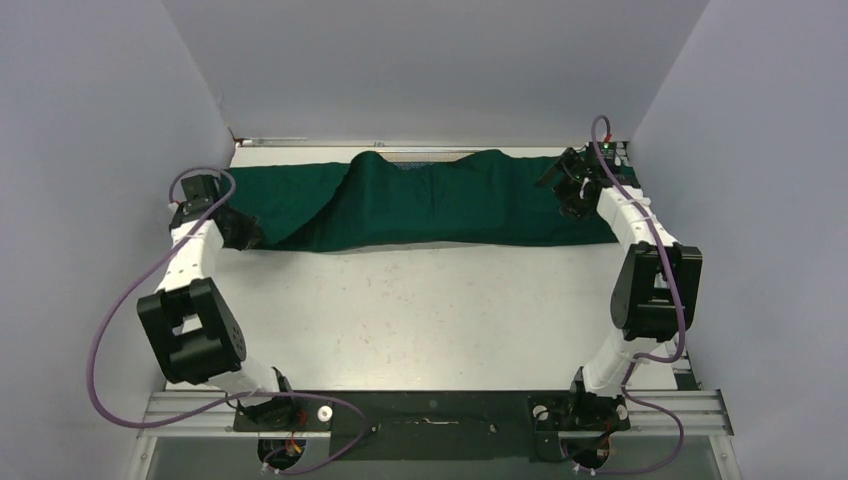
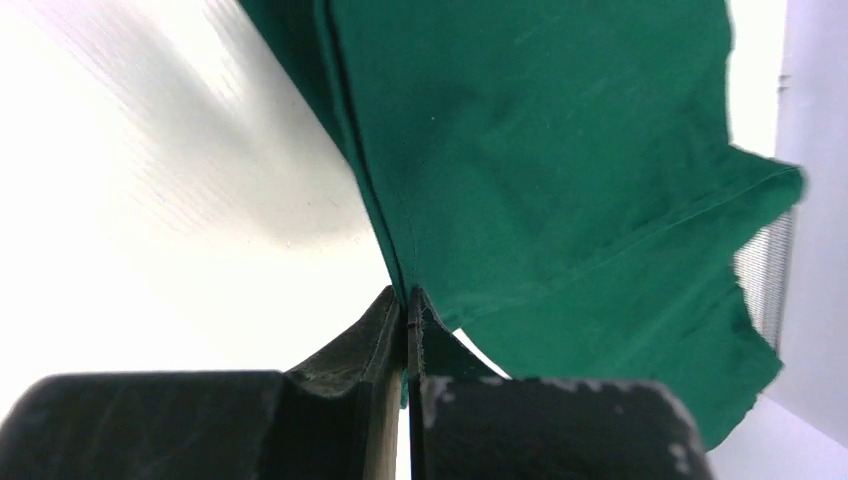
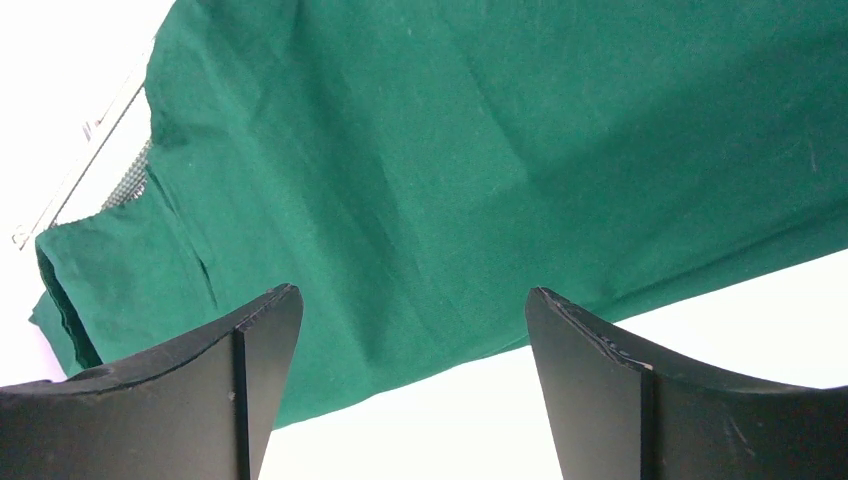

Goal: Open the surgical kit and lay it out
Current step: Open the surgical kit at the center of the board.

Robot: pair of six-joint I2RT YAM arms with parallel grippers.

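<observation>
Top external view: across the far half of the white table, the surgical kit lies under its dark green drape, spread in a long band from the left arm to the right and humped in the middle. The step in hand looks to be the opening of the wrap. The left gripper, at the cloth's near-left corner, is clenched on a hem of the drape, its jaws pressed together with the fold pinched between them. The right gripper hangs over the right end of the cloth with jaws spread wide, grasping nothing. The next move likely calls for the right gripper to come down and pinch an edge of its own, so both ends can be drawn toward the near side together; a one-sided pull could drag the bundle or bunch the fabric. The booth's walls stand close behind and beside the drape, leaving little room to swing outward. A purple cable loops beside the left arm. At the back edge a strip of the silver wire-mesh tray peeps from beneath the cloth; what it carries is hidden.
</observation>
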